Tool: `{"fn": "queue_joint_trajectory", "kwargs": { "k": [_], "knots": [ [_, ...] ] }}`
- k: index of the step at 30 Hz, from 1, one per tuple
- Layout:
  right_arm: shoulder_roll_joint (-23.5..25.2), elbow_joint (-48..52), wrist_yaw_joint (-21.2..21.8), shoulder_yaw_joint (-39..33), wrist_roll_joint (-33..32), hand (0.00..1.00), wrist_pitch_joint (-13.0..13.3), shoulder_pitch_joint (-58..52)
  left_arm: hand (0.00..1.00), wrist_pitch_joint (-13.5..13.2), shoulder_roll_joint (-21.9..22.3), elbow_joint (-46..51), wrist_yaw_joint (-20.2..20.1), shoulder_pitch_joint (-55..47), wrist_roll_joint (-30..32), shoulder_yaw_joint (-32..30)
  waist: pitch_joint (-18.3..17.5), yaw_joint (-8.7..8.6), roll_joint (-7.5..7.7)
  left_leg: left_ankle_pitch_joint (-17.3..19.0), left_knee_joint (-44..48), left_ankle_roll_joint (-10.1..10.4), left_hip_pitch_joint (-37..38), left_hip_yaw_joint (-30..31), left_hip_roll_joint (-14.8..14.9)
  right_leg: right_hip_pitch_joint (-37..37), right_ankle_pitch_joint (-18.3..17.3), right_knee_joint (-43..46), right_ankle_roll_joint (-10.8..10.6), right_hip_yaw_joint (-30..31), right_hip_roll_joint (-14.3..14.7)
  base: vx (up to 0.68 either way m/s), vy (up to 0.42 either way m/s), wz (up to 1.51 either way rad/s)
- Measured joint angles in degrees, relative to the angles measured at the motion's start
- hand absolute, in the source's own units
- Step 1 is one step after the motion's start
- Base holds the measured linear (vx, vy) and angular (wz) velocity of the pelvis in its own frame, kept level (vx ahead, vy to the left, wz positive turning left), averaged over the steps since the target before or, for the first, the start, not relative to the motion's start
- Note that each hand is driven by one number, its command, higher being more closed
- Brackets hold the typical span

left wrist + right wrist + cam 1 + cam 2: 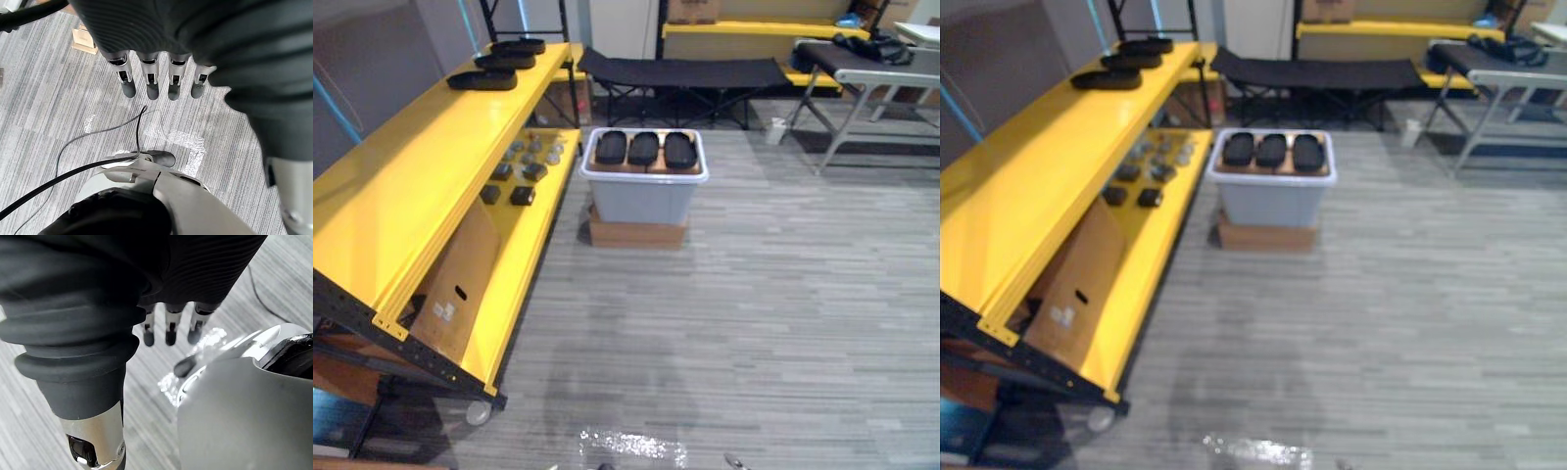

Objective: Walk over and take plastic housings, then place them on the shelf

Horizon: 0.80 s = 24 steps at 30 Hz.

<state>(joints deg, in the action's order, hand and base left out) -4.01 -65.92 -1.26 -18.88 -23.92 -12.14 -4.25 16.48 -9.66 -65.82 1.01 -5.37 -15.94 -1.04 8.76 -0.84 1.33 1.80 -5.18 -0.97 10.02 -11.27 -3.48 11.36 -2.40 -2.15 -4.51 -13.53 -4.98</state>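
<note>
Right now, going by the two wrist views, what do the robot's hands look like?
The left hand has a row of slim silver fingers with dark rounded tips, below a black ribbed cover over its back and wrist. The right hand matches it: silver fingers, dark tips, black ribbed cover.

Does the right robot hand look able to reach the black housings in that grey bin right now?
Probably not yet. The black housings lie in the grey bin across the floor, and the right robot hand hangs open, well short. Nothing blocks the way; walking closer should do.
</note>
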Motion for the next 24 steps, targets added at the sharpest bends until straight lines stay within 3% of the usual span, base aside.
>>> {"fn": "queue_joint_trajectory", "kwargs": {
  "k": [9, 15, 24],
  "knots": [
    [0.0, 0.0, 0.1, 0.5, 0.0, 0.00, -0.2, 0.2, 0.00, -1.7, -0.3, -0.1, 0.1, -0.1, -0.1, 1.4, 0.0, -0.06, 0.25, 0.0, 0.0, 0.0, 0.1, 0.0, 0.0, 0.7, 0.0, -0.4, 0.0, -0.5, 0.1, 0.01, -0.003, 0.02],
    [-0.1, -0.1, 0.3, 0.4, -0.8, 0.00, -1.7, 0.4, 0.00, -1.7, -0.6, -0.1, 0.0, -0.2, -1.6, 2.1, 0.0, -0.06, 0.35, 0.0, 0.0, 0.0, 0.3, 0.0, 0.0, 0.7, 0.0, -0.3, 0.0, -0.5, 0.0, 0.00, 0.000, 0.00],
    [-0.1, -0.9, 0.4, -0.2, -1.3, 0.00, -1.9, 0.6, 0.00, -1.7, -0.6, -0.3, -0.1, -0.2, -1.6, 2.2, 0.0, -0.07, 0.37, 0.0, 0.0, 0.0, 0.4, -0.1, 0.0, 0.8, 0.0, -0.3, -0.1, -0.5, 0.0, 0.00, 0.000, 0.00]
  ]
}}
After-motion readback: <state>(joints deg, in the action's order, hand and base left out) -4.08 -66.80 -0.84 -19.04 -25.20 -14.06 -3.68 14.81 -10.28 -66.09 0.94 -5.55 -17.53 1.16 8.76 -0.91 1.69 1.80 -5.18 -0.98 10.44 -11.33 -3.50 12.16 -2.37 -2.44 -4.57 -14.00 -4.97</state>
